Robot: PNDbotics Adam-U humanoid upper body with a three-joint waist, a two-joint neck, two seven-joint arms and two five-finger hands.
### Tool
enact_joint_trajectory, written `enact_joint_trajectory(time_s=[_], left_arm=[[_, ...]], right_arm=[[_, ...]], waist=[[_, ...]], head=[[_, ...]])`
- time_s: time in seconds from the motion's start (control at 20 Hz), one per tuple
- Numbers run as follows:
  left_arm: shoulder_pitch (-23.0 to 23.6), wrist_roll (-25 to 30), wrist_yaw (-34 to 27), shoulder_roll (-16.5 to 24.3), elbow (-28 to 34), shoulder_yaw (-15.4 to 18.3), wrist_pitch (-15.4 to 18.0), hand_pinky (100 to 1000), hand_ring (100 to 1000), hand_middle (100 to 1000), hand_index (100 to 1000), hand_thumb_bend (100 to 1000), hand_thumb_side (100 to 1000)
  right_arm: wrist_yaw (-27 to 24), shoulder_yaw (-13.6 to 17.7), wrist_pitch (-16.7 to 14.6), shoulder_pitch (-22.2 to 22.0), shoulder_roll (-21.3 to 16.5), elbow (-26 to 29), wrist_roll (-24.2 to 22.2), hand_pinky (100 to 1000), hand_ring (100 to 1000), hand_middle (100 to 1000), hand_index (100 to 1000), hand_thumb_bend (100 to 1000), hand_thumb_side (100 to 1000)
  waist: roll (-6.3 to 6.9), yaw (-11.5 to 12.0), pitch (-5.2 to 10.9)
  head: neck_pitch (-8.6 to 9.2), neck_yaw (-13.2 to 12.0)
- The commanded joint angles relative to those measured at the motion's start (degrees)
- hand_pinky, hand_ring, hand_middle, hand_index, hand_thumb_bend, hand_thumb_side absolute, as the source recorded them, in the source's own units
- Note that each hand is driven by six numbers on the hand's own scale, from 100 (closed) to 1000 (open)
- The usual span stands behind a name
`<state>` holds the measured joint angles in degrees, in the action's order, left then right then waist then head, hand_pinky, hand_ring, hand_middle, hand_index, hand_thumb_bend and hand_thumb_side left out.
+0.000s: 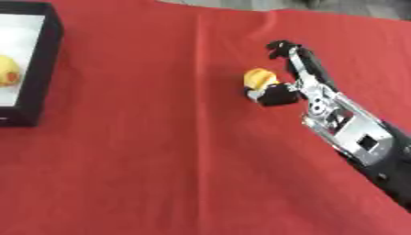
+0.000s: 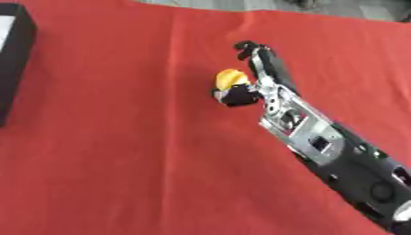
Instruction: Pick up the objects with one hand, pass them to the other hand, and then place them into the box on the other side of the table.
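The right hand (image 1: 309, 87) reached in from the lower right across the red-covered desk (image 1: 160, 160). A small yellow object (image 1: 258, 78) lay just to the left of that hand, against its thumb side, near the middle of the desk. The thumb (image 1: 277, 95) was curled in below the object and touching it, while the long fingers (image 1: 291, 53) stretched up past its right side with their tips bent over. The hold looked like a pinch being formed, but whether the object was already lifted could not be told.

The object was rounded, bright yellow, with an orange tinge on top; it showed no clear long axis.

The black box (image 1: 44, 64) with a white floor stood at the far left edge, well apart from the object. Another yellow thing (image 1: 8, 71) already sat inside it. The left hand showed in neither view, so the right hand was plainly the nearer one.
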<state>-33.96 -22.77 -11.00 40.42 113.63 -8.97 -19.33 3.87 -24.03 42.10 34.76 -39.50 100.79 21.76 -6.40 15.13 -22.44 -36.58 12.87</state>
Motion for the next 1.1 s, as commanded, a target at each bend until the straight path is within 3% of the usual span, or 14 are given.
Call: enact_joint_trajectory(time_s=[0.05,1.1], left_arm=[[-0.4,-0.1,0.3,0.9,1.0,0.8,-0.1,773,736,730,831,100,754],[-0.1,0.0,0.6,0.4,1.0,0.6,-0.1,774,735,729,827,100,762]], right_arm=[[1.0,1.0,9.9,0.5,-0.8,-0.4,9.0,801,917,734,853,581,111],[-1.4,0.2,9.9,0.5,0.6,-7.3,11.4,815,907,741,850,559,130]], waist=[[0.52,-0.1,1.01],[0.48,0.2,0.16]], head=[[0.69,0.3],[1.15,0.9]])
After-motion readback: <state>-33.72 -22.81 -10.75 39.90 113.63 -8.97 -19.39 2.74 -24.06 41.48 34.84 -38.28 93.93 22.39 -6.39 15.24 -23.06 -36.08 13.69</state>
